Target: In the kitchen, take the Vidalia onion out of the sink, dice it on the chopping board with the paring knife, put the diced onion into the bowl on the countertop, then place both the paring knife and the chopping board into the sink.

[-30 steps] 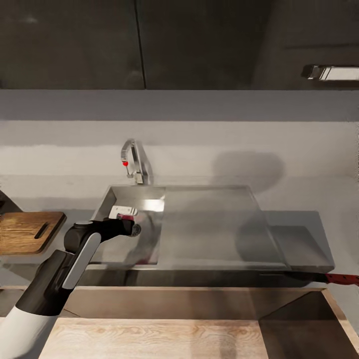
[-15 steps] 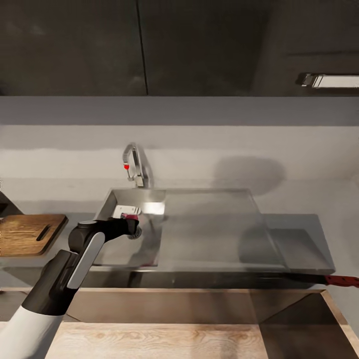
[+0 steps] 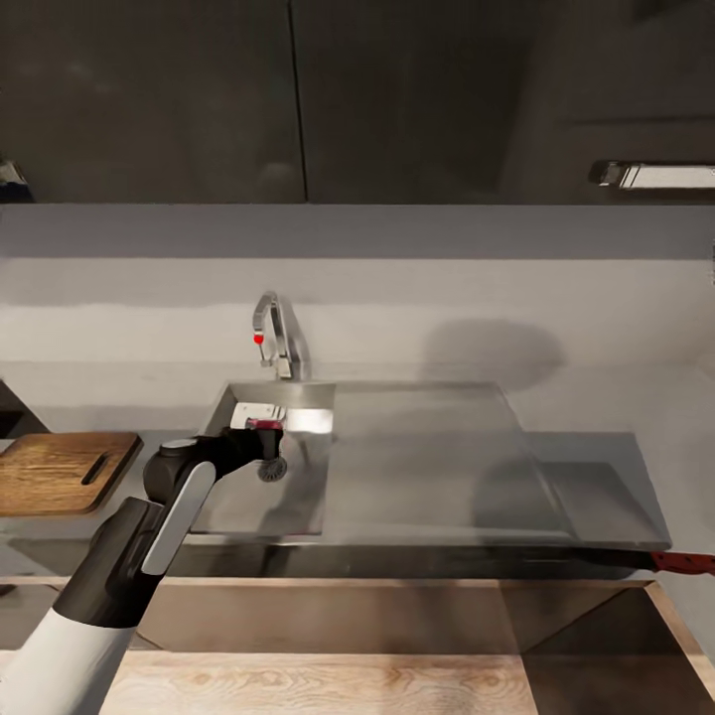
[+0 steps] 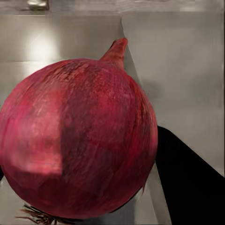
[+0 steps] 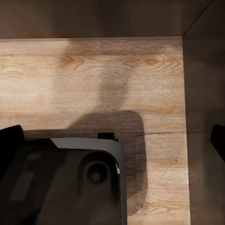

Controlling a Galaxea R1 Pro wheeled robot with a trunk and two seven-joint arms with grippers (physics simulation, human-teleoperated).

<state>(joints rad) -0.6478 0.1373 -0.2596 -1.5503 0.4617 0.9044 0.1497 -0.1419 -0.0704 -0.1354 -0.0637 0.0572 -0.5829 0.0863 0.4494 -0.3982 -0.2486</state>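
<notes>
My left gripper (image 3: pixel 261 428) is over the basin of the stainless sink (image 3: pixel 427 516), shut on the Vidalia onion (image 3: pixel 264 424). In the left wrist view the dark red onion (image 4: pixel 79 140) sits close up, pointed tip away from the camera, with one dark finger (image 4: pixel 187 183) beside it and the basin floor behind. The chopping board (image 3: pixel 55 475) lies on the grey countertop (image 3: pixel 606 477) left of the sink. A slim dark paring knife with a red handle (image 3: pixel 683 563) lies at the counter's front edge, far right. My right gripper (image 5: pixel 117 145) is open over wooden floor. The bowl is out of view.
A curved chrome tap with a red knob (image 3: pixel 275 338) stands behind the basin. The flat drainboard (image 3: pixel 437 447) spreads to the right of it. Dark wall cabinets (image 3: pixel 298 99) hang above. The robot's own base (image 5: pixel 61 183) sits below the right gripper.
The head camera has moved, so the whole scene sits a little lower and further right. My left gripper stays over the basin, still shut on the onion.
</notes>
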